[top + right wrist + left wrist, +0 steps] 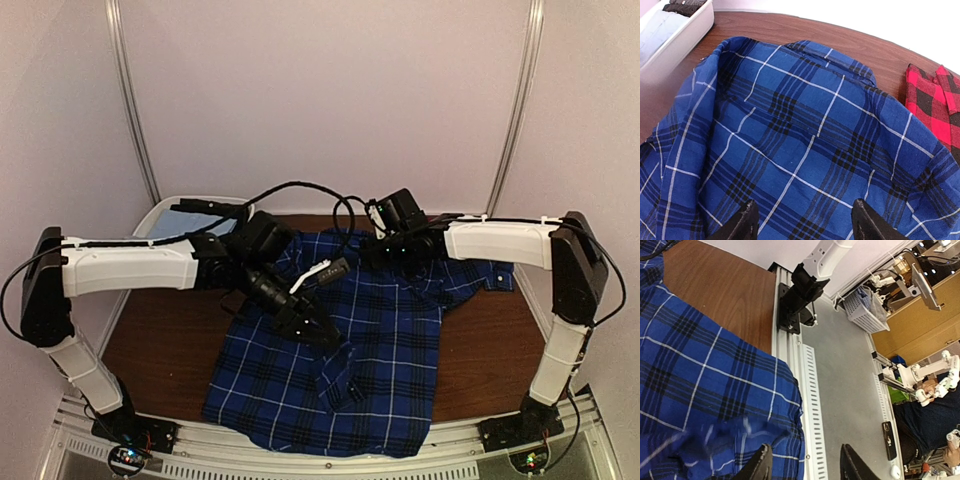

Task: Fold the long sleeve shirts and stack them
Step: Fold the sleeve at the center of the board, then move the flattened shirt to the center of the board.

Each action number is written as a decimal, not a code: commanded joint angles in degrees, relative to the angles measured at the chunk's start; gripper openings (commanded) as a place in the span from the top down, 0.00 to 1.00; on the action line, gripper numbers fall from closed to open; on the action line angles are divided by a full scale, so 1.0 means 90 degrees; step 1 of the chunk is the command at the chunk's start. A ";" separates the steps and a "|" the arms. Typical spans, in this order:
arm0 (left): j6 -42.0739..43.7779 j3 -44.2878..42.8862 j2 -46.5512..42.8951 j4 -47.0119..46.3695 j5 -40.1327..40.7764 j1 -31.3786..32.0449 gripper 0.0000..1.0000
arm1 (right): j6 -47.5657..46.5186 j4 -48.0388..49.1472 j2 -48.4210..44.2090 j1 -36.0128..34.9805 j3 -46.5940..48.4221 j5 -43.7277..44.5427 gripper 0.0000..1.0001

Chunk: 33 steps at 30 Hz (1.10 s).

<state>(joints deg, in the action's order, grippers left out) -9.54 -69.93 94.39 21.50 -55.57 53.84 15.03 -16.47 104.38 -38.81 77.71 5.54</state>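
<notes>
**Blue Plaid Shirt Lies Open Under Both Arms**

The left end effector (pixel 322 335), fingers spread and empty, hovers over the middle of the blue plaid shirt (pixel 385 345); the shirt's long axis runs from the collar beyond it to the hem on its near side, at the counter (pixel 160 345) edge; the right end effector (pixel 802 222), also spread and empty, hangs over the collar end, with the red-and-black shirt (pixel 935 102) to its right.

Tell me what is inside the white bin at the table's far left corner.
The white bin holds a plain light blue cloth and a dark garment. Anything beneath them is covered, and the frame cuts off the rest.
</notes>
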 commanded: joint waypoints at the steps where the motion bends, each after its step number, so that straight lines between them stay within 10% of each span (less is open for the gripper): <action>1: -0.0215 -0.0270 -0.0384 -0.0290 0.0989 -0.0144 0.46 | 0.0033 0.0006 0.0087 -0.0001 0.0189 -0.0202 0.33; 12: -0.2006 0.0162 -0.1037 -0.0358 0.4699 -0.1791 0.50 | -0.0539 0.0083 0.0961 -0.0401 0.1313 -0.0955 0.25; 33: -0.2892 0.0975 -0.0014 -0.0862 0.5486 -0.2713 0.64 | -0.0726 -0.0418 0.4274 -0.0605 0.5551 -0.0646 0.33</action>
<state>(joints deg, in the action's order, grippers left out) -35.92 -61.06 93.03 16.60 -7.70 30.37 8.29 -19.51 141.16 -43.92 124.57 -2.57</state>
